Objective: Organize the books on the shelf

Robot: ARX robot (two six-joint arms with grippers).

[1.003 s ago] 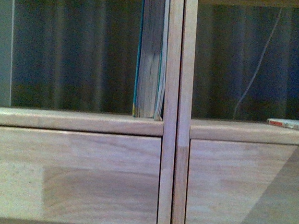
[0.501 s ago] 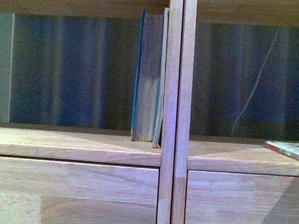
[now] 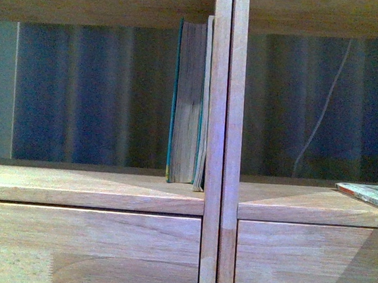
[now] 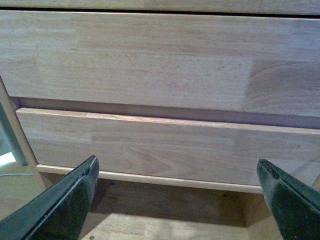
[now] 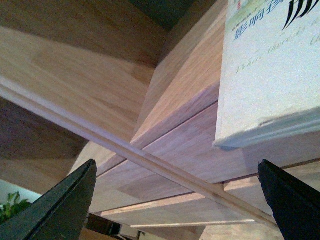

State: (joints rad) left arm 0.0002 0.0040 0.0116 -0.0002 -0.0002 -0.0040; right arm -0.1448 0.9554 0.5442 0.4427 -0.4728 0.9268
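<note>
In the front view the teal-covered book (image 3: 186,101) stands upright with its greyish page edges facing me, at the right end of the left compartment, with a thinner book (image 3: 205,103) between it and the shelf's centre post (image 3: 224,118). A thin paperback (image 3: 372,193) lies flat at the right edge of the right compartment. In the right wrist view its white cover (image 5: 270,75) overhangs the shelf board. My right gripper (image 5: 177,200) is open and empty below it. My left gripper (image 4: 177,200) is open and empty, facing two drawer fronts (image 4: 150,145).
The compartments are open-backed, with a dark striped curtain (image 3: 94,93) and a thin white cable (image 3: 321,107) behind them. Drawer fronts (image 3: 80,248) lie below the shelf board. A wooden floor (image 4: 150,220) shows under the lowest drawer.
The front view has shifted up a little: the shelf board and books sit lower in the frame and more of the compartment's top board shows. The books have not moved.
</note>
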